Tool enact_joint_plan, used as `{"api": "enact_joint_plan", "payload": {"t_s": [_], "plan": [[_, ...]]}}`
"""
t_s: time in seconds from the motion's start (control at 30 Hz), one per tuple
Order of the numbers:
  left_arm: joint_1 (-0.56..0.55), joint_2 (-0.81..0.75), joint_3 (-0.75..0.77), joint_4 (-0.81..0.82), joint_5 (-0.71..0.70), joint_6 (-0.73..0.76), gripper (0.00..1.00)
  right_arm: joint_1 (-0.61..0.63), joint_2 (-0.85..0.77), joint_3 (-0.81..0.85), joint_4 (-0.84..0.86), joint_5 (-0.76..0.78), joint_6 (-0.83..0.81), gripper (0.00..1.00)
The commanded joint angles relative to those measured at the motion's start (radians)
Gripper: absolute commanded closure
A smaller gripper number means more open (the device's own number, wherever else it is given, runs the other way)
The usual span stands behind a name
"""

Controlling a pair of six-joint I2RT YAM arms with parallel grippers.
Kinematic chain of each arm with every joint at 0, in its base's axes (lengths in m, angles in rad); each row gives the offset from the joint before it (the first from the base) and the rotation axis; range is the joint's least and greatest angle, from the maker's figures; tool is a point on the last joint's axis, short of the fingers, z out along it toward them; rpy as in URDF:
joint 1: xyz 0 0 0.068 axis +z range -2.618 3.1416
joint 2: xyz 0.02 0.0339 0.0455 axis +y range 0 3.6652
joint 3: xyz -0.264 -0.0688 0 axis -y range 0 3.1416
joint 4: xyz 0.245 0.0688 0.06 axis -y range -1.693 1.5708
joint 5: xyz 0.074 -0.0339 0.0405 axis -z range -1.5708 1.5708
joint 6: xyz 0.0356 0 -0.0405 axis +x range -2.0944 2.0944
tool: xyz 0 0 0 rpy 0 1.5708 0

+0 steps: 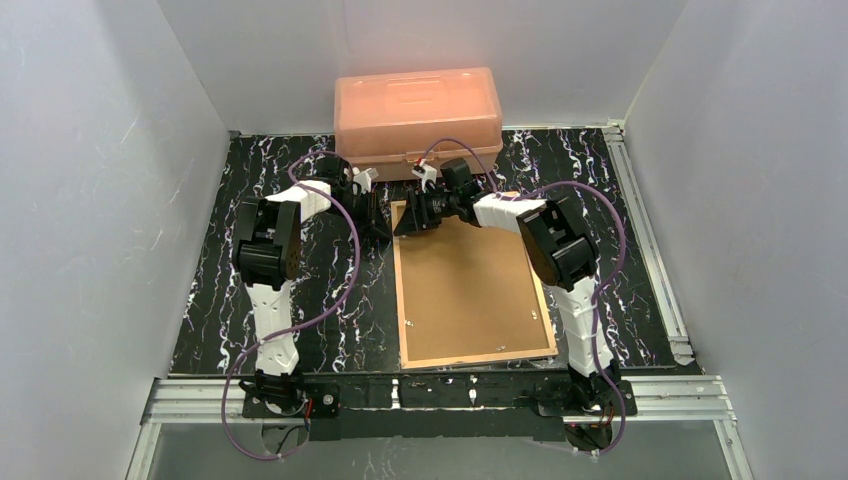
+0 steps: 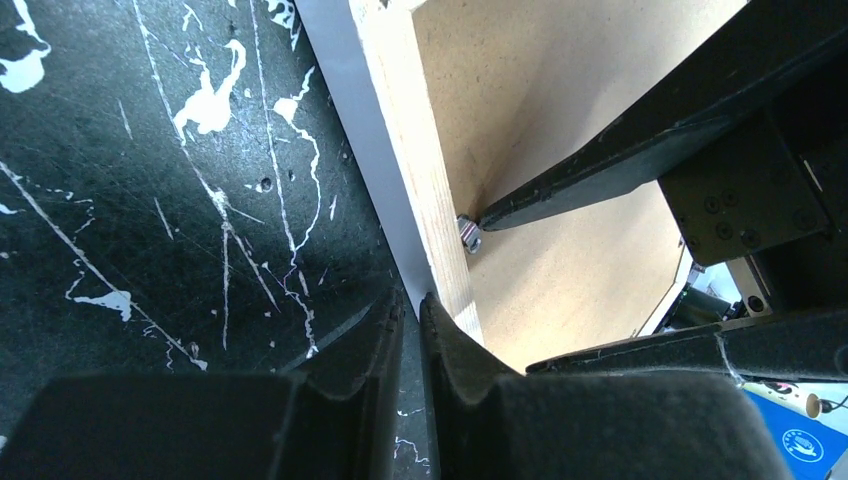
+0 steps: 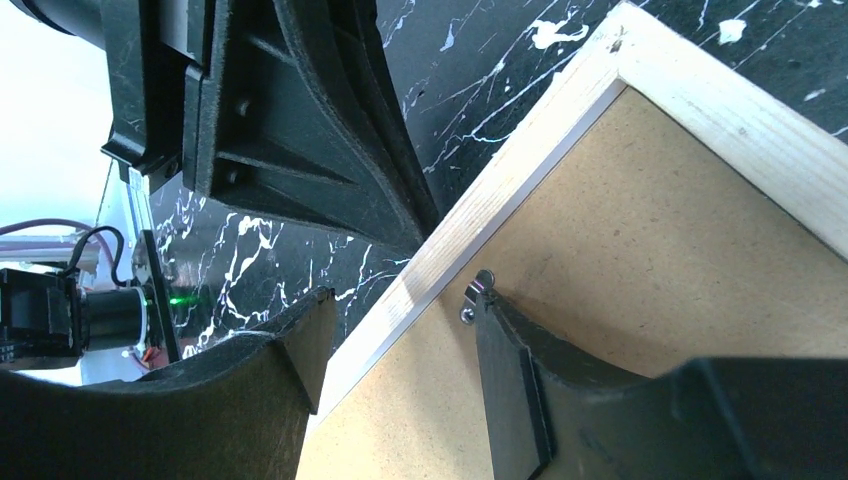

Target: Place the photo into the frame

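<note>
You have the frame [image 3: 700,100] back-up on the table [image 1: 215,300], backing board [image 1: 470,290] seated, photo not in view; left gripper [image 2: 412,305] closed against its rail, right gripper [image 3: 400,305] apart at a clip [image 3: 478,292], so locking seems left.

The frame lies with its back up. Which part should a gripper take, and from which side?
Probably the left rail of the frame, from above, jaws across it: the frame lies flat, the backing board fills its middle, and only the thin rail stands slightly proud.
</note>
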Motion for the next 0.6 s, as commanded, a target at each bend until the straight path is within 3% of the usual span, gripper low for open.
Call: {"api": "enact_joint_plan", "payload": {"t_s": [0.0,0.57], "plan": [[0.003,0.011,0.030,-0.010,0.028,-0.006,0.89,0.015,0.034,0.015,-0.001,-0.016,-0.002,0.38],[-0.010,0.011,0.032,0.005,0.027,-0.017,0.89,0.025,0.029,0.006,-0.006,-0.047,-0.010,0.40]]}}
